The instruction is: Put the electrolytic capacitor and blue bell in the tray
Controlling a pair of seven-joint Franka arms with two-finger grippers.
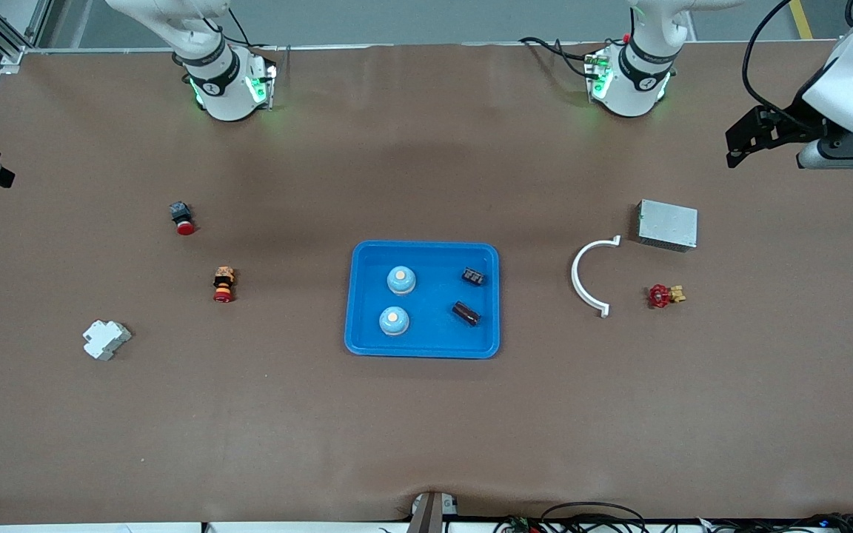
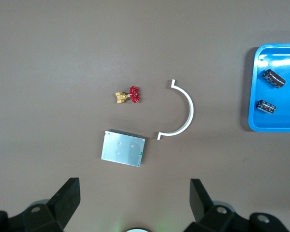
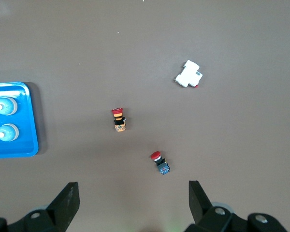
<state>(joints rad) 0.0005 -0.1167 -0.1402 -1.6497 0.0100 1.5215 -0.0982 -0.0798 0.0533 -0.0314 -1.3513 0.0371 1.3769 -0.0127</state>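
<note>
The bright blue tray (image 1: pixel 434 342) lies at the table's middle. In it are two blue bells (image 1: pixel 400 280) (image 1: pixel 394 320) and two dark electrolytic capacitors (image 1: pixel 473 277) (image 1: pixel 466 312). My left gripper (image 1: pixel 739 144) is open and empty, held high over the left arm's end of the table, above the metal box. Its wrist view (image 2: pixel 134 186) shows the tray (image 2: pixel 285 55) with both capacitors (image 2: pixel 273 79). My right gripper (image 3: pixel 133 188) is open and empty, high over the right arm's end. Its wrist view shows the tray (image 3: pixel 33 121) with both bells (image 3: pixel 5 106).
Toward the left arm's end lie a white curved bracket (image 1: pixel 589 275), a metal box (image 1: pixel 667 224) and a red-handled brass valve (image 1: pixel 665 295). Toward the right arm's end lie two red push buttons (image 1: pixel 182 218) (image 1: pixel 224 285) and a white breaker (image 1: pixel 106 339).
</note>
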